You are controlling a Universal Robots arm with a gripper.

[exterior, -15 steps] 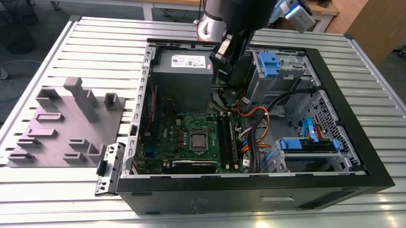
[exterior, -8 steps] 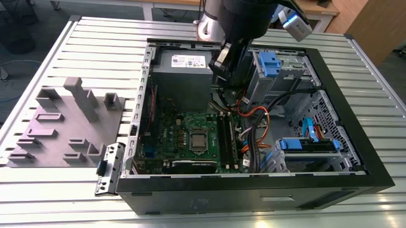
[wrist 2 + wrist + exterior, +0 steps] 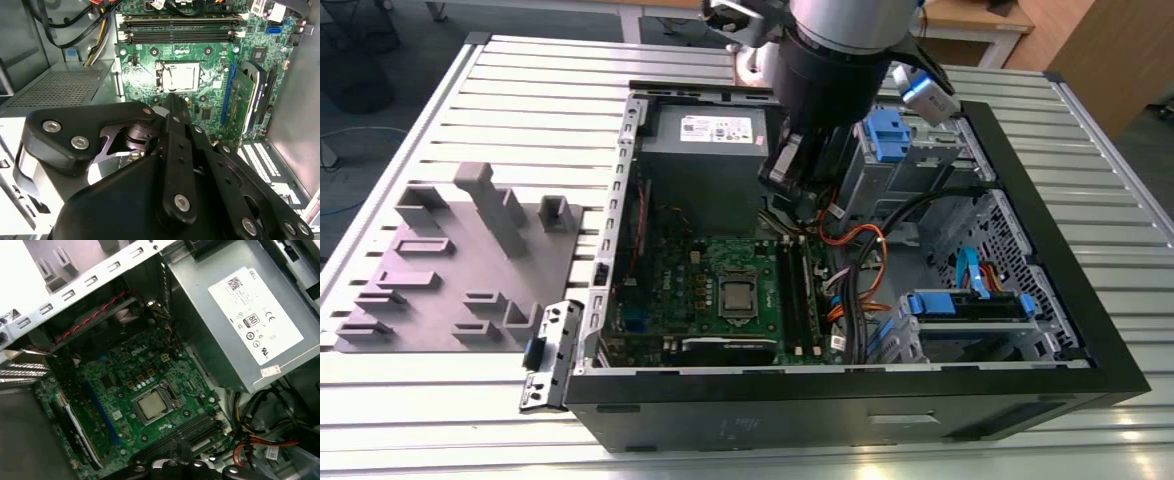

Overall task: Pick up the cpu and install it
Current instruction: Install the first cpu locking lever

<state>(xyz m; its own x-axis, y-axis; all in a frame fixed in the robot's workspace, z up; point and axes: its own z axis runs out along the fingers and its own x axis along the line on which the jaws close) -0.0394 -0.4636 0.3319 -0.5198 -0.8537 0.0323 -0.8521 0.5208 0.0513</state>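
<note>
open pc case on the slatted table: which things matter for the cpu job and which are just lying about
For the job:
- small square silver-topped cpu, seated in the socket
- green motherboard around it
- black robot gripper, above the board

Lying about:
- grey plastic tray with upright blocks
- grey metal power supply box
- blue plastic drive brackets
- orange and black cables

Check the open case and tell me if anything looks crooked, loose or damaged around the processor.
Nothing stands out. The cpu lies flat and square inside the socket frame on the green motherboard, its edges parallel to the frame in both wrist views. The tool hangs above the board, apart from the chip. No damage shows.
</note>
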